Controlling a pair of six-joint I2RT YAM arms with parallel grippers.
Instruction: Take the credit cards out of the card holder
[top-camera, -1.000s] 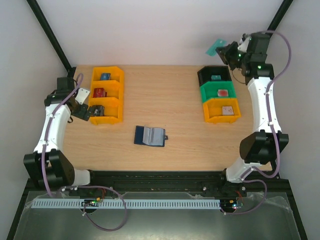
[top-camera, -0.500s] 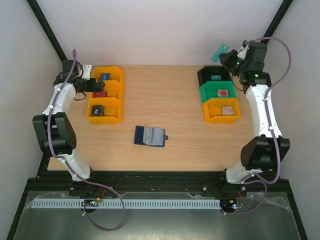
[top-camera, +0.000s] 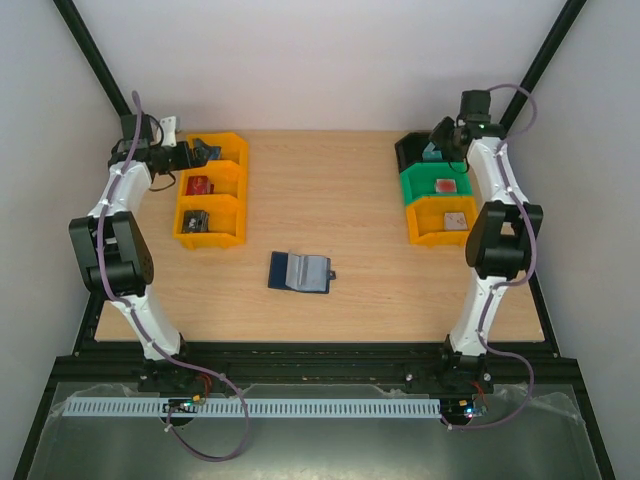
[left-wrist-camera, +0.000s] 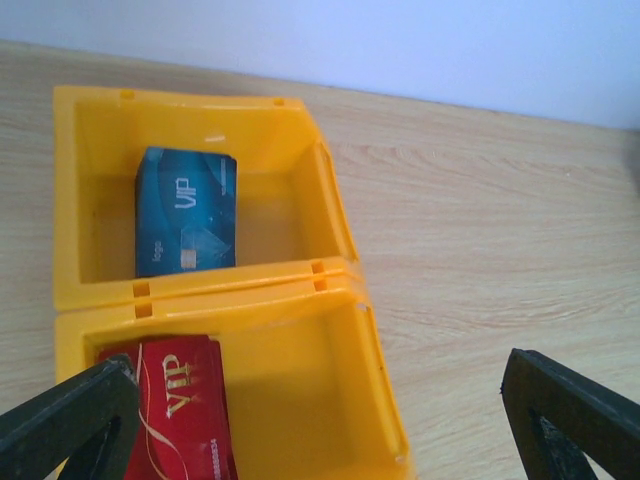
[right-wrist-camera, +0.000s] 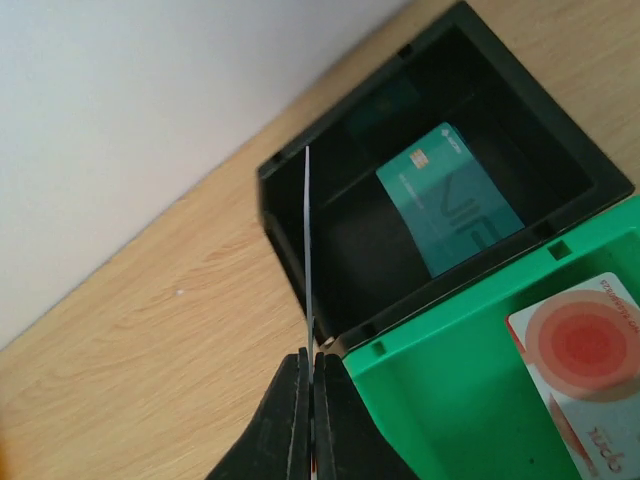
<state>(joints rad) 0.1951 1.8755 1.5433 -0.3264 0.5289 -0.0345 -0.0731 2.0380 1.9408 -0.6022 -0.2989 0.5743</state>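
I see the card holder (top-camera: 299, 271) lying open and flat near the middle of the surface (top-camera: 340, 205). It is dark navy with paler blue-grey inner panels, its small tab at the right. One credit card (right-wrist-camera: 307, 240) shows edge-on as a thin pale line, pinched in the right pincer (right-wrist-camera: 308, 365) above the black bin's (right-wrist-camera: 350, 260) corner.

On the wooden table (top-camera: 330, 190), a row of three yellow bins (top-camera: 238, 190) at the left holds a blue card (left-wrist-camera: 186, 210) in the far one and a red card (left-wrist-camera: 185, 405) in the next, while at the right a black bin (right-wrist-camera: 545, 115) holding a teal card (right-wrist-camera: 450, 195) adjoins a green bin (right-wrist-camera: 460, 400) holding a white, red-circled card (right-wrist-camera: 580, 360).
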